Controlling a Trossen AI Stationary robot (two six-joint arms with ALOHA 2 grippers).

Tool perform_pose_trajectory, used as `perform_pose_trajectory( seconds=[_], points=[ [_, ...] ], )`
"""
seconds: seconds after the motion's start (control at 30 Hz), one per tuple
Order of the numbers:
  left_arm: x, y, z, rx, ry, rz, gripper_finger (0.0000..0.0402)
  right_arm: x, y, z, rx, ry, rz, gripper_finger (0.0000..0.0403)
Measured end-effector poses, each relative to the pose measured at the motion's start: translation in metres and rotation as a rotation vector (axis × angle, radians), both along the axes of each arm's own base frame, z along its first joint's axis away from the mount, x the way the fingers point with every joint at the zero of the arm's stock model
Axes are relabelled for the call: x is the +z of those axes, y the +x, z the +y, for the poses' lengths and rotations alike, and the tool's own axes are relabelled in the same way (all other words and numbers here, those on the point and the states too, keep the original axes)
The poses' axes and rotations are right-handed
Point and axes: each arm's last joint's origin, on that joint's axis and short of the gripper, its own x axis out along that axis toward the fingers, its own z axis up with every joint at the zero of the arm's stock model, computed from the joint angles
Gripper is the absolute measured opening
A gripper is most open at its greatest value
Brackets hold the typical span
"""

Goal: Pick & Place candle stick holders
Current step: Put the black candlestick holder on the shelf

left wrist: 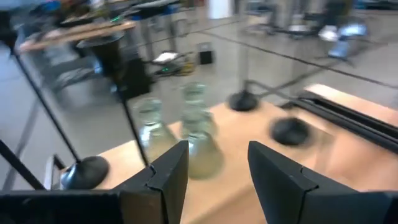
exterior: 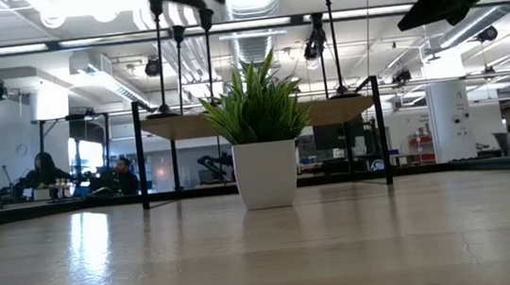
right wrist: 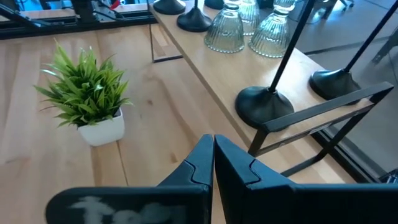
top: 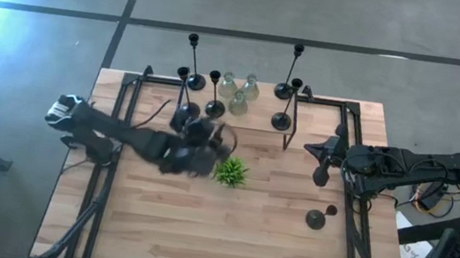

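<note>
A wooden table (top: pixel 199 232) fills the overhead view, with a dark-framed raised shelf (top: pixel 322 105) along its far edge. The left arm (top: pixel 122 137) reaches across to the table's middle, its gripper (top: pixel 222 137) raised just short of the shelf beside a potted plant (top: pixel 230 173), fingers (left wrist: pixel 168 174) spread apart and holding nothing. The right arm (top: pixel 404 163) lies at the table's right side, its gripper (right wrist: pixel 213 158) pressed shut and empty. The black holders stand mostly along the shelf: a tall one (top: pixel 193 40) at far left, another (top: pixel 297 49) toward the right, and shorter ones (top: pixel 214 107) between and in front. Three glass holders (top: pixel 238 103) cluster at the shelf's centre, directly ahead of the left gripper in its wrist view. One black holder (top: pixel 315 218) sits alone on the table at front right, well apart from the rest. No readable writing, brand or label shows anywhere.
</note>
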Motion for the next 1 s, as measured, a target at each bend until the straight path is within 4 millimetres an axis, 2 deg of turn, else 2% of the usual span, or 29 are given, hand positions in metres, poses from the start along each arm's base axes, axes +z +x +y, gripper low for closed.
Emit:
perform_pose_trajectory(
  seconds=[0.1, 0.23, 0.33, 0.4, 0.53, 0.7, 0.83, 1.0],
  points=[
    [0.004, -0.015, -0.034, -0.123, 0.041, 0.068, 0.017, 0.0, 0.0, 0.0, 0.016, -0.002, 0.004, 0.0008],
    [-0.002, -0.039, -0.08, -0.247, 0.137, 0.165, 0.017, 0.003, 0.0, 0.002, 0.083, 0.025, 0.003, 0.0008],
    [-0.016, -0.06, -0.106, -0.339, 0.19, 0.21, 0.017, 0.011, 0.0, 0.004, 0.114, 0.066, -0.03, 0.0008],
    [-0.033, -0.073, -0.116, -0.402, 0.193, 0.235, 0.017, 0.017, -0.001, 0.007, 0.135, 0.078, -0.051, 0.0008],
    [-0.07, -0.094, -0.113, -0.446, 0.156, 0.242, 0.017, 0.025, 0.003, 0.016, 0.127, 0.073, -0.066, 0.0008],
    [-0.11, -0.113, -0.097, -0.511, 0.059, 0.172, 0.017, 0.02, 0.021, 0.037, 0.183, 0.057, 0.013, 0.0008],
    [-0.13, -0.128, -0.085, -0.636, 0.026, 0.076, 0.017, 0.022, 0.031, 0.055, 0.182, 0.054, 0.056, 0.0008],
    [-0.15, -0.147, -0.068, -0.917, 0.028, -0.124, 0.017, 0.03, 0.034, 0.077, 0.102, 0.081, 0.106, 0.0008]
  ],
)
